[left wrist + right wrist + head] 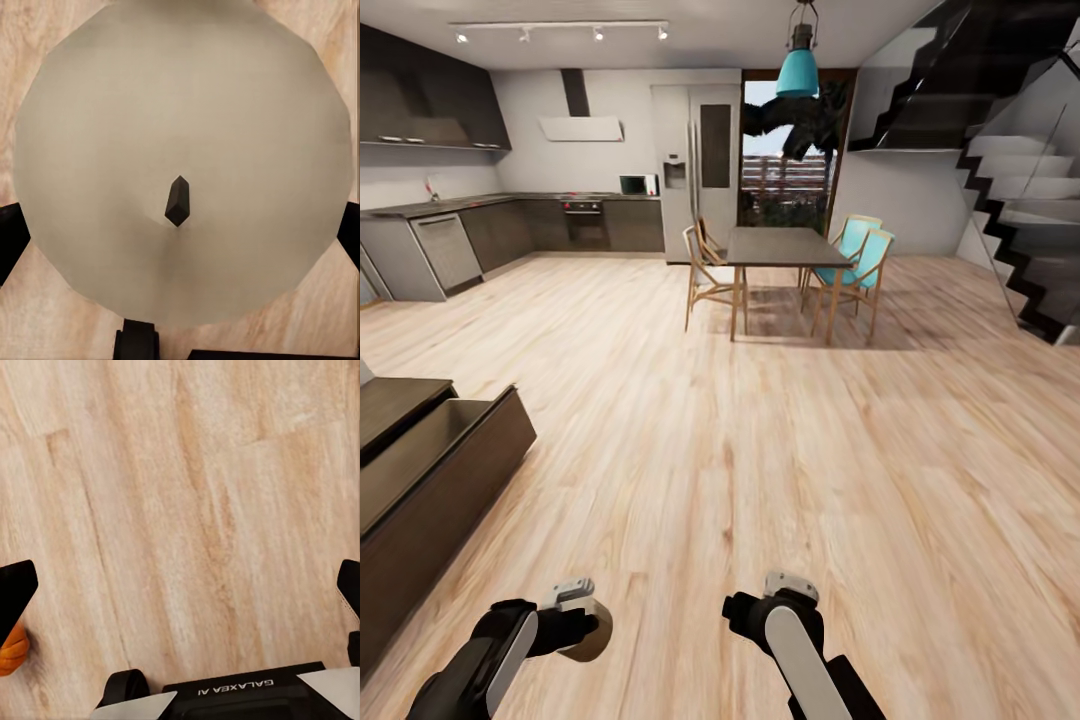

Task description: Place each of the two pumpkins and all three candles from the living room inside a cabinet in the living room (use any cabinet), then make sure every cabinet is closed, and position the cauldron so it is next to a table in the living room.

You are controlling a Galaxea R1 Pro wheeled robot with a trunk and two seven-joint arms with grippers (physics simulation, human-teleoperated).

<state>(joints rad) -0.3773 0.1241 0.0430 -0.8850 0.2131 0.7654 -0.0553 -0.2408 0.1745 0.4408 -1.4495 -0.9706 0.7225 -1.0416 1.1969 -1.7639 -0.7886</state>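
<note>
Left hand (588,622) is clamped on 1 candle (180,150): the left wrist view looks straight onto its pale round top with the dark wick (178,201), fingertips (11,236) tight against both sides. Right hand (180,592) is spread wide over bare wood floor (780,450), holding nothing. An orange sliver, likely a pumpkin (11,652), sits at the edge of the right wrist view. Cabinet (420,480) at the robot's left, drawer pulled open.
</note>
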